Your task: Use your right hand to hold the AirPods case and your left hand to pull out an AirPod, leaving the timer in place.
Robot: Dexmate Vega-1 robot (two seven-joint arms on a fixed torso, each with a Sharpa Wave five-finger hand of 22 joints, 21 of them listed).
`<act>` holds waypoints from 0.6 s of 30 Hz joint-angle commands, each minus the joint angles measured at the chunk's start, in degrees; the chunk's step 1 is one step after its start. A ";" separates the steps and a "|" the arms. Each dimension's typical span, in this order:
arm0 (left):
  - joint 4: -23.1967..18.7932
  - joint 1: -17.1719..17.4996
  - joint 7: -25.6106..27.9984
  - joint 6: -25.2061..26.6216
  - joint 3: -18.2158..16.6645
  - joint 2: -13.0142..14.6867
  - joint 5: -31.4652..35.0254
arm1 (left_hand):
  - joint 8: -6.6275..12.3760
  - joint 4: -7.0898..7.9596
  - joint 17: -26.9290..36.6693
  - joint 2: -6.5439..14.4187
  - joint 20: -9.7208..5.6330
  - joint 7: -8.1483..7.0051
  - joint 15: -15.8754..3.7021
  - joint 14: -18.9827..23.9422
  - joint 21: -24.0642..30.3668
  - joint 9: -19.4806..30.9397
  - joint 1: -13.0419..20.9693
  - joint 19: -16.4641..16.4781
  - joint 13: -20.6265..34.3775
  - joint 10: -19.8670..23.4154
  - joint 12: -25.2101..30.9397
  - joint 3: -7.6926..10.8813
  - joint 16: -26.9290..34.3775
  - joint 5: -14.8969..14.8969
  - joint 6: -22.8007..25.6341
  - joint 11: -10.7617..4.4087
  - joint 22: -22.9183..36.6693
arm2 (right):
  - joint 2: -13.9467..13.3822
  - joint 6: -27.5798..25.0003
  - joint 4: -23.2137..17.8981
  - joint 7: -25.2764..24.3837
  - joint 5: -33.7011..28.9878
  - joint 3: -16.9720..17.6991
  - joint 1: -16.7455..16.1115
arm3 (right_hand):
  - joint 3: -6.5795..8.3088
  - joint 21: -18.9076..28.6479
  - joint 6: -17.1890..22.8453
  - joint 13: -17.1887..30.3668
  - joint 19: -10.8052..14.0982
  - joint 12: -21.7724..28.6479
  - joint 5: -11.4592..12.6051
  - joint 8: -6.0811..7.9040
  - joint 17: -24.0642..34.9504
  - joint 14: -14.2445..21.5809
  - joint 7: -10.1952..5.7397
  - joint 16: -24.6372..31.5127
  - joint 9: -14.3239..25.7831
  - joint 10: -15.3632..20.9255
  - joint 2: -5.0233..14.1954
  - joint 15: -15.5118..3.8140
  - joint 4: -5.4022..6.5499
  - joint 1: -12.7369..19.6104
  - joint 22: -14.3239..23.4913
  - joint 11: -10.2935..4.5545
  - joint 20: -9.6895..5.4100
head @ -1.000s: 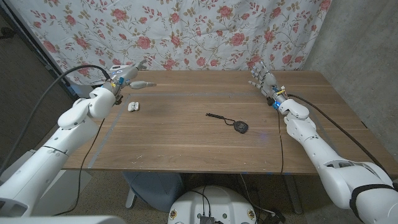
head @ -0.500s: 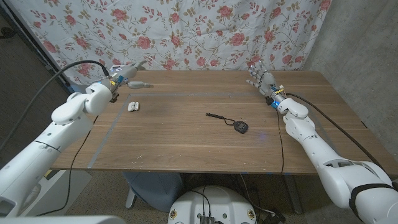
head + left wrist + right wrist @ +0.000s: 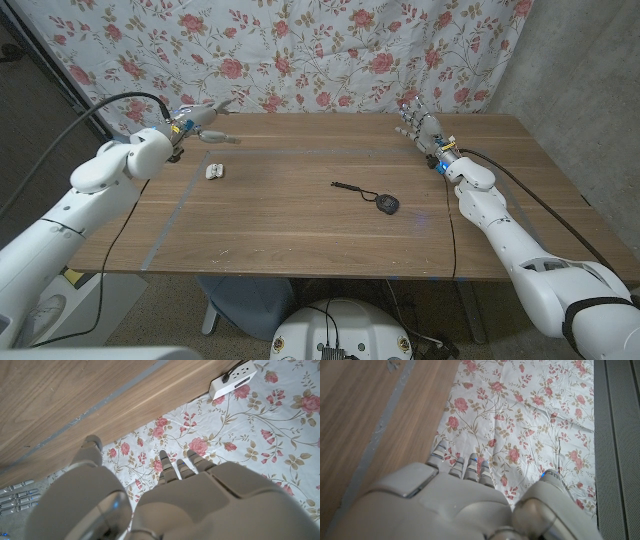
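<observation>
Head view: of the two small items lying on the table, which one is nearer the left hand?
The white AirPods case, lying just in front of the left hand. The black timer with its strap lies past the table's middle, toward the right arm.

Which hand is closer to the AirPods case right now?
Left. The left hand hovers just behind the AirPods case; the right hand is across the table, though the task assigns it the hold.

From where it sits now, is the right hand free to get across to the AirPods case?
Probably, though it is a long reach. The right hand holds nothing over the back right part of the table, and the AirPods case lies near the left hand. Only the black timer lies between, nearer the robot than a straight path.
</observation>
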 commanded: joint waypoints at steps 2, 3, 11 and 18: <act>-1.29 0.94 -3.31 1.58 -0.87 2.09 0.21 | -0.52 0.05 0.16 0.06 0.11 -0.72 0.29 -1.11 -0.07 0.13 1.07 -0.74 0.33 -0.58 -0.40 0.56 -0.07 0.20 -8.11 0.14 -0.01 | -0.69 -2.17 -2.86 -2.00 -1.08 -0.36 -1.21 | -0.26 0.13 -0.33 0.13 -0.33 -0.20 -0.07 0.12 0.07 -0.61 -0.35 0.09 0.10 -0.35 -0.23 -0.15 -0.06 -0.37 0.11 -0.12 -0.01; -1.22 1.43 -2.23 1.21 -1.25 2.01 0.28 | -0.48 0.06 0.16 0.09 0.12 -0.81 0.30 -1.13 -0.05 0.14 1.13 -0.76 0.34 -0.48 -0.36 0.58 -0.04 0.20 -8.07 -0.10 -0.01 | -0.62 -2.36 -3.02 -2.16 -1.01 -0.34 -1.27 | -0.26 0.13 -0.34 0.13 -0.34 -0.19 -0.06 0.11 0.06 -0.62 -0.34 0.09 0.10 -0.32 -0.23 -0.08 -0.06 -0.37 0.11 -0.12 -0.02; -2.08 1.96 -3.90 2.37 -1.54 3.57 1.61 | -0.03 -0.18 0.17 1.63 0.16 -1.52 0.33 -1.35 0.14 0.15 3.12 -1.03 0.57 1.22 0.47 1.71 0.18 0.13 -7.39 -1.06 -0.02 | -0.71 -2.51 -3.15 -2.17 -1.31 -0.65 -1.24 | -0.25 0.16 -0.27 0.12 -0.35 -0.18 -0.04 0.16 0.04 -0.60 -0.39 0.11 0.10 -0.33 -0.17 -0.05 -0.09 -0.34 0.11 -0.24 0.01; -2.39 2.21 -4.19 3.27 -1.27 4.29 2.95 | 0.11 -0.31 0.16 1.56 0.34 -1.45 0.43 -0.93 0.21 0.15 3.67 -1.06 0.68 1.79 0.79 1.82 0.39 0.00 -7.08 -0.73 -0.03 | -0.62 -2.76 -3.27 -2.44 -1.35 -0.72 -1.23 | -0.24 0.18 -0.18 0.12 -0.37 -0.15 -0.02 0.20 0.02 -0.62 -0.39 0.12 0.10 -0.26 -0.11 -0.09 -0.12 -0.31 0.11 -0.23 0.04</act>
